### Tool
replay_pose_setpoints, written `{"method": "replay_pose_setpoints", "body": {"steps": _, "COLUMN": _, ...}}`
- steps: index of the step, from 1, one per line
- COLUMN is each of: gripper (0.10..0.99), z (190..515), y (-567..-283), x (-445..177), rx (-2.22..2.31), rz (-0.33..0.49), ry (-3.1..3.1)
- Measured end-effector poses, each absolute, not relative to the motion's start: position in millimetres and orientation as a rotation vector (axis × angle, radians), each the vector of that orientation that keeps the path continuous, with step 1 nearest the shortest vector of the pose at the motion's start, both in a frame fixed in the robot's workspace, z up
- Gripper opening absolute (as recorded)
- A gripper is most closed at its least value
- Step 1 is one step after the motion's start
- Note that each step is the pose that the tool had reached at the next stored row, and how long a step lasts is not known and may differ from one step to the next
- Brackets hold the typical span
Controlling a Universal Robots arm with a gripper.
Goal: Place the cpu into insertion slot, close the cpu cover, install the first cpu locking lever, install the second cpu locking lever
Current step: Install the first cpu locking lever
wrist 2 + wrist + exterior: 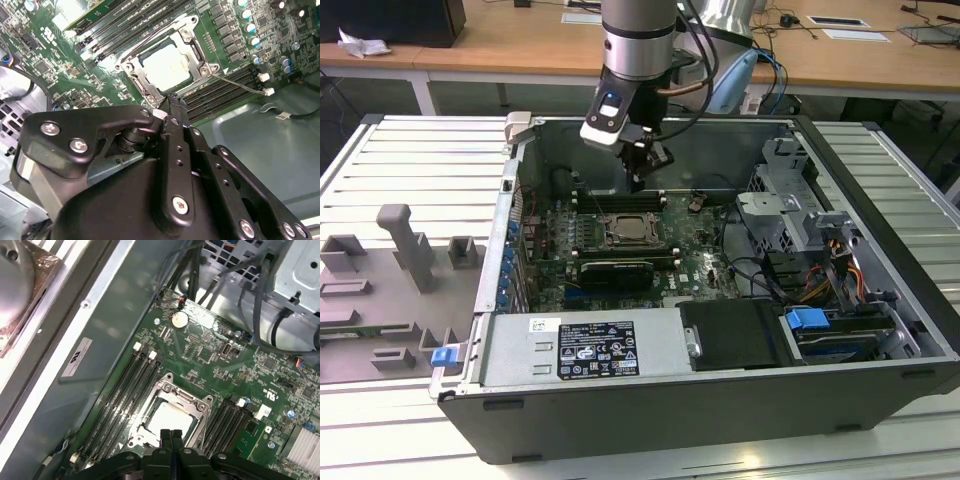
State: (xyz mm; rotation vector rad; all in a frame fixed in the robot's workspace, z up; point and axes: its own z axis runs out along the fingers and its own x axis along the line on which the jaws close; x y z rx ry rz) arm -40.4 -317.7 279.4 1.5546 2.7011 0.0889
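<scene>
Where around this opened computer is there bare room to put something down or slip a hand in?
Free: the slatted table on the exterior view's right of the case, and the strip in front of it. Crowded: the motherboard under the gripper, the cabled drive bay, and the grey fixtures on the exterior view's left.

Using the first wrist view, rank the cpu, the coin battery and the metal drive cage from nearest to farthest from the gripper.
1. cpu: directly beside the gripper.
2. coin battery: on the motherboard, near its far edge.
3. metal drive cage: off the motherboard, past that edge.
</scene>
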Motion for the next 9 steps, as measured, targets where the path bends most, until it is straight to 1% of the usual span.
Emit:
{"method": "replay_pose_setpoints", "body": {"steps": 6, "gripper": 0.106, "z": 279.4, "y": -317.7, "x": -40.4, "rx": 1.441, "rz": 0.090, "ry": 2.766}}
{"method": "replay_pose_setpoints", "body": {"steps": 9, "gripper": 0.106, "z": 279.4, "y": -317.7, "x": -40.4, "rx": 1.308, "rz": 0.092, "ry": 2.834}}
